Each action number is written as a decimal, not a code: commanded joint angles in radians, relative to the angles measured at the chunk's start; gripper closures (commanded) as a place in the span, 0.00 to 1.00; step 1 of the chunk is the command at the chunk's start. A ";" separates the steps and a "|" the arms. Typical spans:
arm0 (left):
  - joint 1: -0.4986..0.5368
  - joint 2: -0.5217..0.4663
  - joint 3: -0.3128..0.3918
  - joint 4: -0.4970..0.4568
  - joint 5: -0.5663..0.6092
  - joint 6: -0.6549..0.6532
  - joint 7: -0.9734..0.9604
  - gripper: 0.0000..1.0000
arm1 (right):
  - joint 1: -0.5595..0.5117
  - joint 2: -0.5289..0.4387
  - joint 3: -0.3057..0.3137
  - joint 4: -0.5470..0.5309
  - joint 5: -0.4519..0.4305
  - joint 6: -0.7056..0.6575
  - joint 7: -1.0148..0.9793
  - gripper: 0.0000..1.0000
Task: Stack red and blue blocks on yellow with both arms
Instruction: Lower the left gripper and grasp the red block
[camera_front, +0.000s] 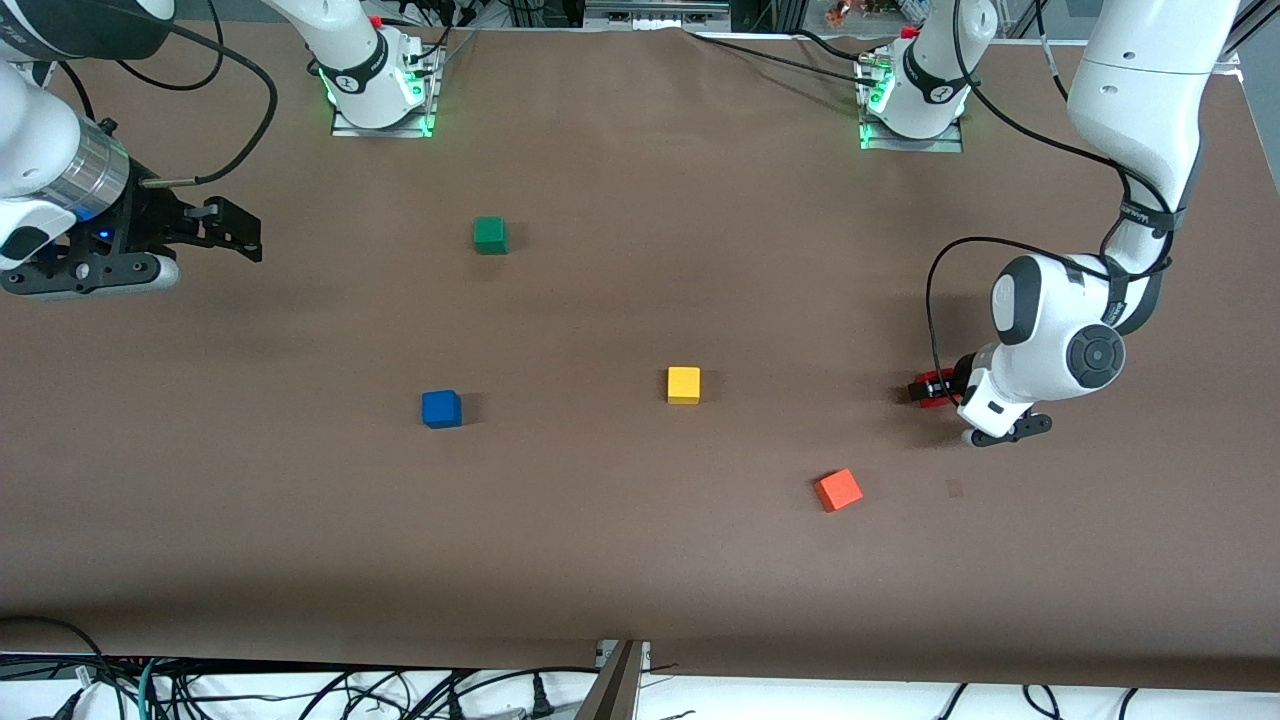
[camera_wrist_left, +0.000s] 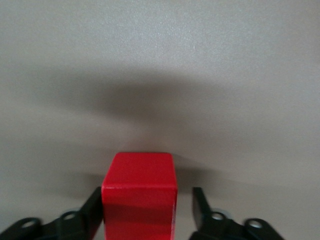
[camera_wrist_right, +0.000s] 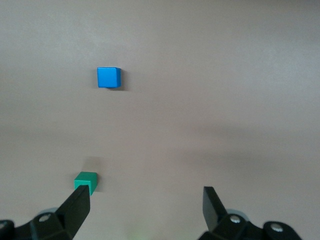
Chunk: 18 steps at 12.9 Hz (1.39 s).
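The red block (camera_front: 935, 381) (camera_wrist_left: 140, 185) rests on the table toward the left arm's end, between the fingers of my left gripper (camera_front: 925, 389) (camera_wrist_left: 147, 191). One finger touches its side; the other stands a small gap away, so the gripper is open around it. The yellow block (camera_front: 684, 385) sits near the table's middle. Beside it, toward the right arm's end, is the blue block (camera_front: 441, 409) (camera_wrist_right: 108, 77). My right gripper (camera_front: 240, 233) (camera_wrist_right: 145, 193) waits open and empty above the table at the right arm's end.
A green cube (camera_front: 490, 235) (camera_wrist_right: 86, 181) lies farther from the front camera than the blue block. An orange cube (camera_front: 838, 490) lies turned, nearer the front camera, between the yellow and red blocks. Brown paper covers the table (camera_front: 640, 560); cables hang at its front edge.
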 joint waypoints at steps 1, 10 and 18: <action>-0.022 -0.055 0.004 -0.033 -0.017 0.002 -0.003 1.00 | -0.006 0.007 0.002 0.021 -0.001 -0.003 -0.008 0.00; -0.243 -0.034 0.005 0.352 -0.010 -0.255 -0.231 1.00 | -0.006 0.009 0.001 0.021 -0.001 -0.003 -0.008 0.00; -0.514 0.172 0.015 0.592 0.039 -0.273 -0.299 1.00 | -0.004 0.009 0.002 0.021 0.000 -0.003 -0.008 0.00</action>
